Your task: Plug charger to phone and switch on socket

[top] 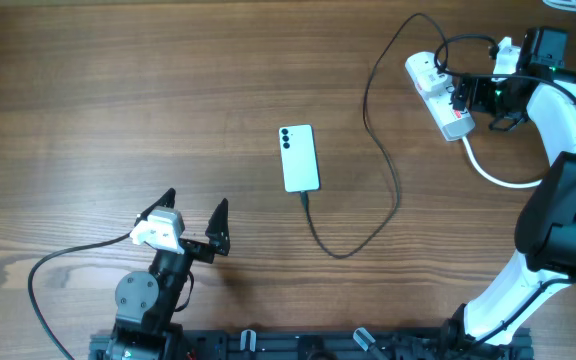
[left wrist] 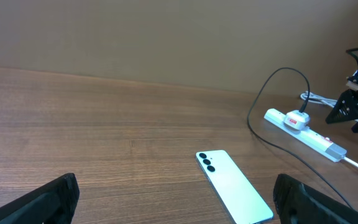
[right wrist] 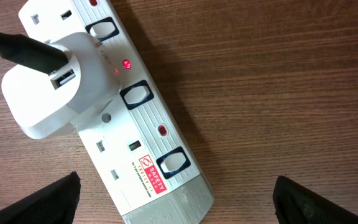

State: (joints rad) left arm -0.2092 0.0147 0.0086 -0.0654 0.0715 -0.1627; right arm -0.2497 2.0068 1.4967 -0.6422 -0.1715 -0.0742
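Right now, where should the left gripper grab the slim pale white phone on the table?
Probably across its two long edges at mid-length, coming straight down. The slim pale white phone lies flat, lenses up; the thin black cable meets the end opposite the lenses, so leave that end free.

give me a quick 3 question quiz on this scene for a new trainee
1. True or false: the phone lies screen up.
2. Which gripper is at the socket? A left, B right, C neither.
3. What is plugged into the socket?
Key: 1 false, its lenses face up. 2 B, the right gripper, jaws open. 3 a white adapter carrying the charger cable.
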